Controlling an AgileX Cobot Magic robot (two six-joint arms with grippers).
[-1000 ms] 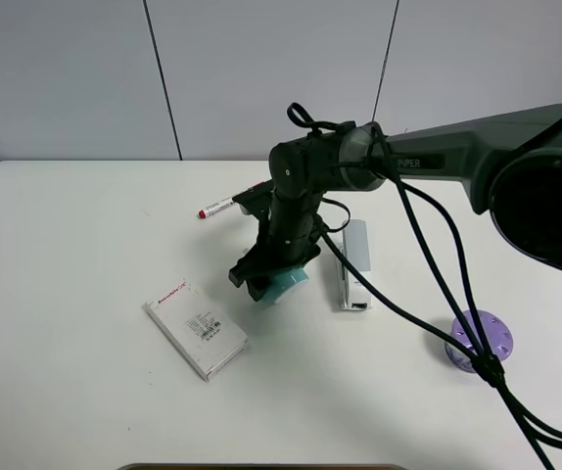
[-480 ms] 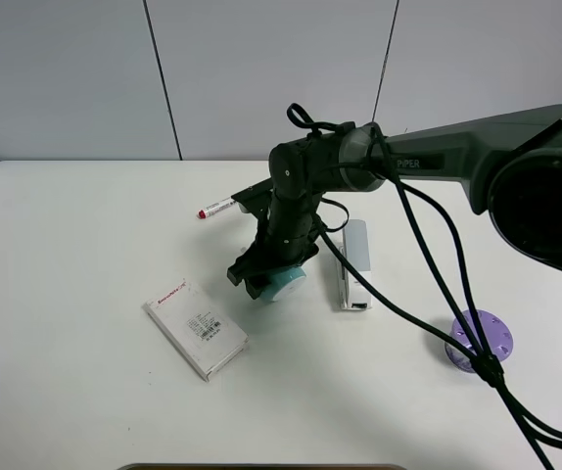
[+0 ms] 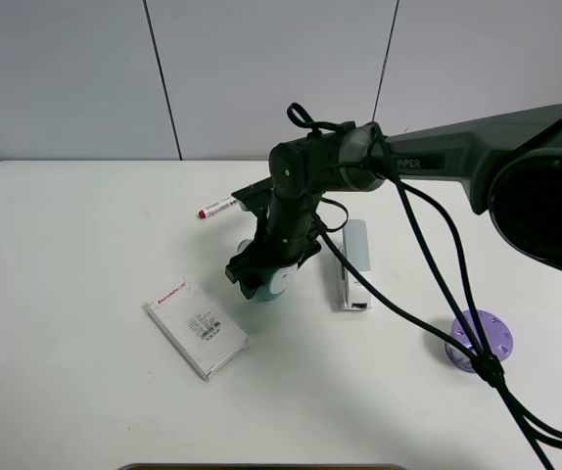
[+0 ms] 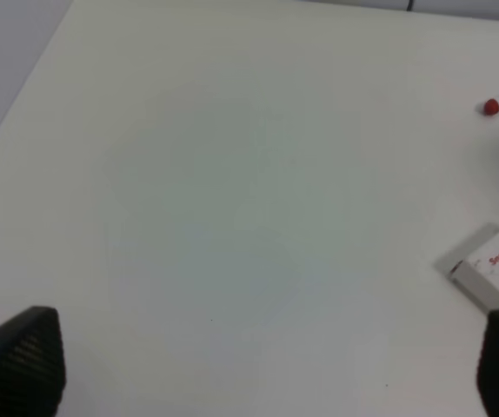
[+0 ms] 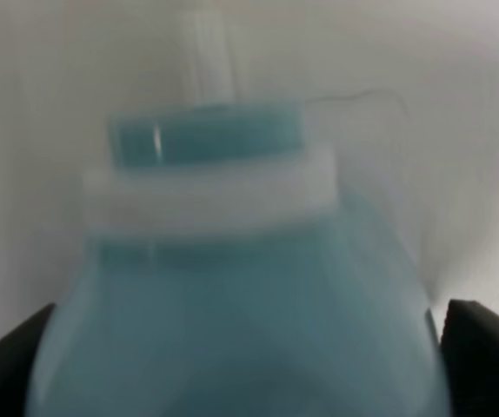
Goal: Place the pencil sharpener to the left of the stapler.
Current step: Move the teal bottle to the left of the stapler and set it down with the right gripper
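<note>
The teal pencil sharpener (image 3: 275,283) shows its white round face just left of the light grey stapler (image 3: 352,263), which lies lengthwise on the white table. My right gripper (image 3: 258,277) reaches across the middle and is shut on the sharpener. In the right wrist view the blurred teal body (image 5: 232,287) fills the picture between the dark fingers (image 5: 486,349). Whether the sharpener touches the table I cannot tell. My left gripper (image 4: 258,365) is open over bare table, only its fingertips (image 4: 23,356) showing; it is out of the exterior view.
A white labelled box (image 3: 195,328) lies front-left of the sharpener, its corner (image 4: 491,271) also in the left wrist view. A red-capped marker (image 3: 216,207) lies behind the arm. A purple round container (image 3: 478,340) sits front-right, under the hanging cables (image 3: 438,264).
My right gripper has shifted slightly left and back with the sharpener, turning it so less teal and more of the white face shows. The stapler, box and marker have stayed put.
</note>
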